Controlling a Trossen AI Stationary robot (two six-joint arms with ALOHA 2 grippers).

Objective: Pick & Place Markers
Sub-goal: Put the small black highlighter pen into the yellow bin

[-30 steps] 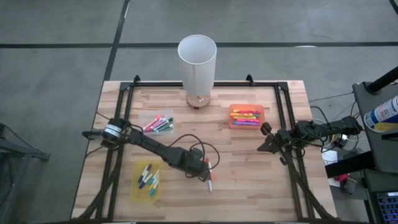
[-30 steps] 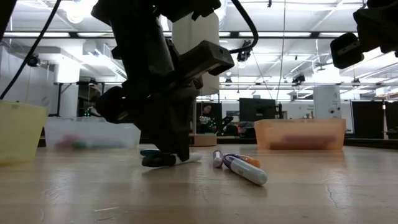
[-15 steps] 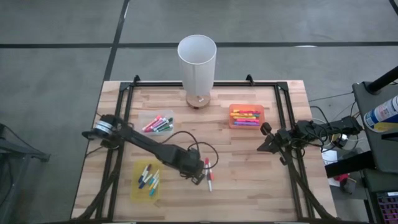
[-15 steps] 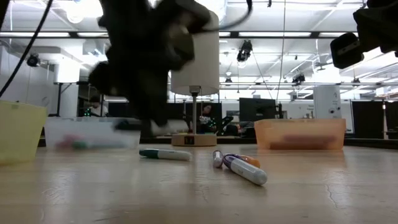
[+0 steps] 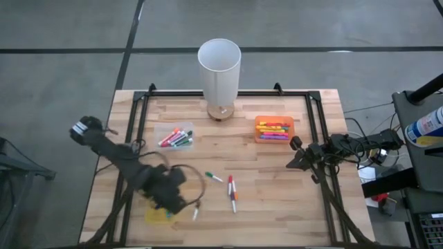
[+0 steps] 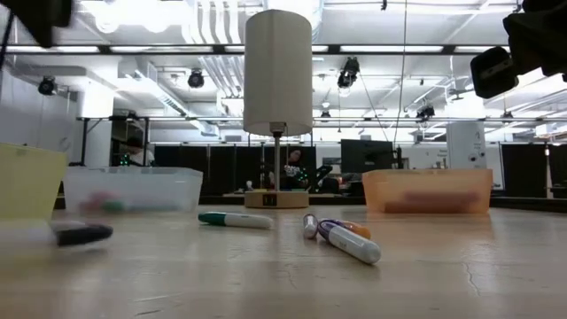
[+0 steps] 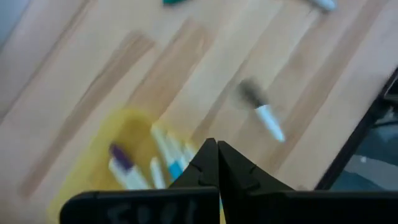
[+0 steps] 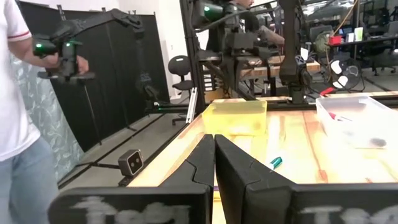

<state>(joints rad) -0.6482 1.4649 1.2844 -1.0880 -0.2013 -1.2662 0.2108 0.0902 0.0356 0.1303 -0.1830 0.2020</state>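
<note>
High view: left pincer [image 5: 178,205] empty, fingers together above the yellow tray [image 5: 156,216]; right pincer [image 5: 293,160] likewise together.

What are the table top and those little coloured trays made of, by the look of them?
The table top looks like wood: pale joined planks with visible grain, matt finish. The orange tray and the clear tray look like thin plastic, since blurred shapes of their contents show through the walls. The yellow tray is likewise see-through, probably plastic too.
</note>
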